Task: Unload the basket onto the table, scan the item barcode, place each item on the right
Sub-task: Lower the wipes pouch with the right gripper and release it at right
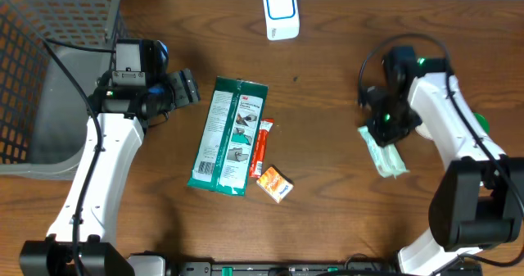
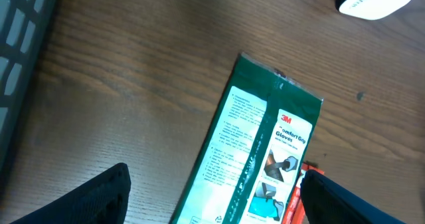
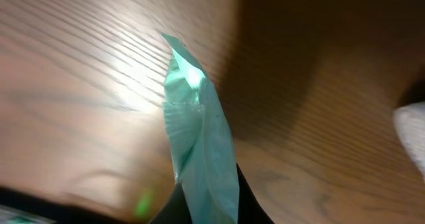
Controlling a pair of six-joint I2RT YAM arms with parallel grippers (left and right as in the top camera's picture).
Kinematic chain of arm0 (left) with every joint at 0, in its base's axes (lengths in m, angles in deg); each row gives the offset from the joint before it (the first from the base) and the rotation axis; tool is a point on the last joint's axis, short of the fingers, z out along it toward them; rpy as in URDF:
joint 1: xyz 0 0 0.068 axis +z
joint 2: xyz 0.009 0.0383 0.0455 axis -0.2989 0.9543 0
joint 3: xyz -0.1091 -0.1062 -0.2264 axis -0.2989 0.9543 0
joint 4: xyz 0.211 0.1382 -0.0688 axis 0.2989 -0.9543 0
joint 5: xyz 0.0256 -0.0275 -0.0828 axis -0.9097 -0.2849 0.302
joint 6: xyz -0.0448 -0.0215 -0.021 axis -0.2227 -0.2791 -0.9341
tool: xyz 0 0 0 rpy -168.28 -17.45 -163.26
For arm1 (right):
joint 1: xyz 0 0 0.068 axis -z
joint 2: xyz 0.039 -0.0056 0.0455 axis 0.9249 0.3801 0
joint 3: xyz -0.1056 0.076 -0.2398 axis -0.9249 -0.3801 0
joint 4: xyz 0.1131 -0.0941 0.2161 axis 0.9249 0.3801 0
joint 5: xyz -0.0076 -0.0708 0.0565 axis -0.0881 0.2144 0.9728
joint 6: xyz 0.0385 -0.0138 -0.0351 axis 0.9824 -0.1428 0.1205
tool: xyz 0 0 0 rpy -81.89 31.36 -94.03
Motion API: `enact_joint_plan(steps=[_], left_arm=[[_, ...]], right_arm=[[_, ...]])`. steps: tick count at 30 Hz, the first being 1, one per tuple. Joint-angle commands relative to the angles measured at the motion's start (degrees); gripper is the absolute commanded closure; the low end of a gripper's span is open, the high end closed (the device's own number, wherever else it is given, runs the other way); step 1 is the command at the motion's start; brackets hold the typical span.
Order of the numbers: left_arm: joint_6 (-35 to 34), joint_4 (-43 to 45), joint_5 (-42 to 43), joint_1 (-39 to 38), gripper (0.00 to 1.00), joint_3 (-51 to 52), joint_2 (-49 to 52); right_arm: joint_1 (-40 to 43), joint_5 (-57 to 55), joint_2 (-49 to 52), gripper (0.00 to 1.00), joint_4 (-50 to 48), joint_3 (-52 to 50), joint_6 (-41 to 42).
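1. The right gripper (image 1: 383, 130) is pinching one end of a pale green packet (image 1: 386, 157), with its jaws squeezed shut on it. The packet is sitting low at the right side of the table (image 1: 327, 96).
2. The left gripper (image 1: 187, 88) is hanging wide open with nothing in it, just left of the green 3M glove packet (image 1: 229, 137).
3. The white scanner (image 1: 281, 12) is standing at the far edge, well apart from the pale green packet.
4. The packet is looking thin and floppy, so it could be slipping out of the pinch on the way there.
5. It could also be bending over, hiding its barcode from the scanner.
6. No barcode is showing here, so the wrong side might be facing the scanner.
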State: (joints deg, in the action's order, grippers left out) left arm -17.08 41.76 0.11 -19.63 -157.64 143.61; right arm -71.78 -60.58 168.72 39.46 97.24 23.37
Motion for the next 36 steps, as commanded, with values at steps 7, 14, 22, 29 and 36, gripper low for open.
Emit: enact_joint_plan(steps=[7,14,22,29,36], left_arm=[[0.3,-0.2,-0.8,0.3,0.17,-1.3,-0.3],[0.3,-0.2,-0.8,0.3,0.17,-1.3,-0.3],[0.3,-0.2,-0.8,0.3,0.17,-1.3,-0.3],[0.3,-0.2,-0.8,0.3,0.17,-1.3,-0.3],[0.3,-0.2,-0.8,0.3,0.17,-1.3,-0.3]], right_arm=[[-0.7,-10.7,-0.2,0.50,-8.7,-4.3,-4.0],[-0.7,-10.1,-0.2,0.20,-9.6,-4.3,-4.3],[-1.3,-6.7,-0.2,0.22,-12.1,-2.3,-4.2],[-3.6,19.5,-0.1,0.99,-12.5,-1.7,1.6],[-4.4,5.9,0.0,0.98,-14.6,-10.6,6.7]])
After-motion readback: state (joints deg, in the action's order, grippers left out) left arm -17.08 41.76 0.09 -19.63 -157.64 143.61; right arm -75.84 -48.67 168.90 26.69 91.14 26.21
